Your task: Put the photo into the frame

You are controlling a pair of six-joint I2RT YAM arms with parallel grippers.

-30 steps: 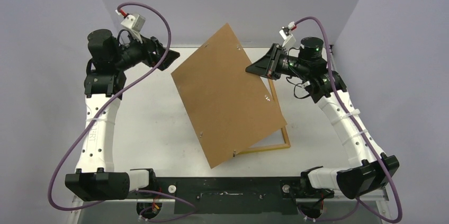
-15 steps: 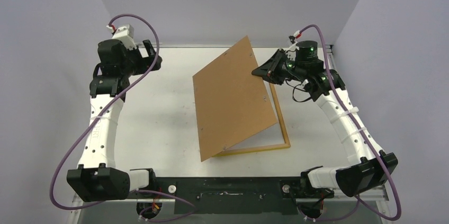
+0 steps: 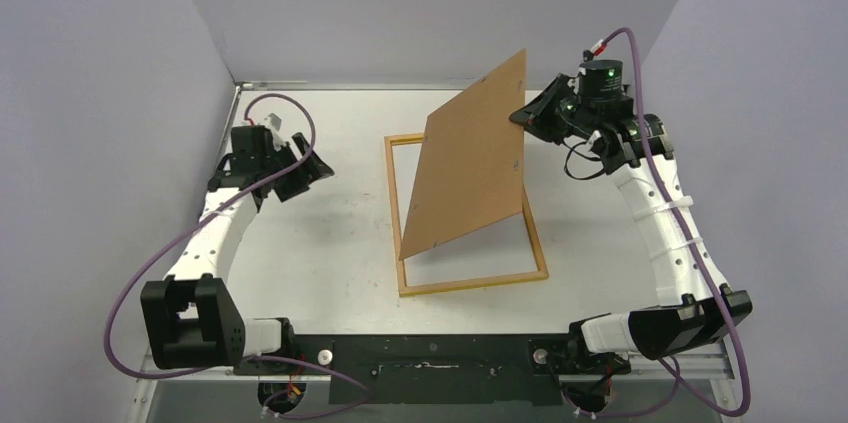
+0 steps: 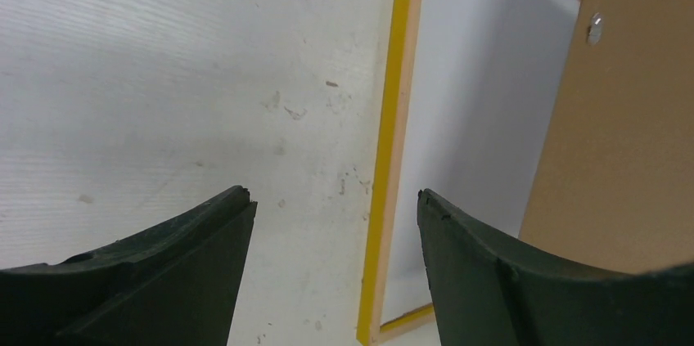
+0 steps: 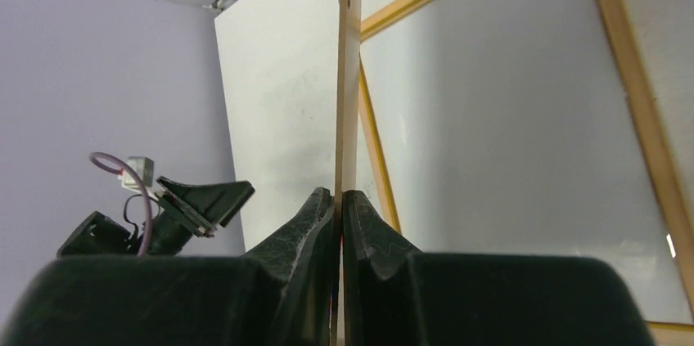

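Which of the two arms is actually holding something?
The one on the right: the right fingers pinch the edge of the brown board, holding it tilted over the frame. The left fingers are spread, with nothing between them.

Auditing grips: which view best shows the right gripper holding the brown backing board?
Right wrist: the right gripper pinches the brown backing board edge-on. Top external shows it whole, tilted over the yellow frame; left wrist, one slice.
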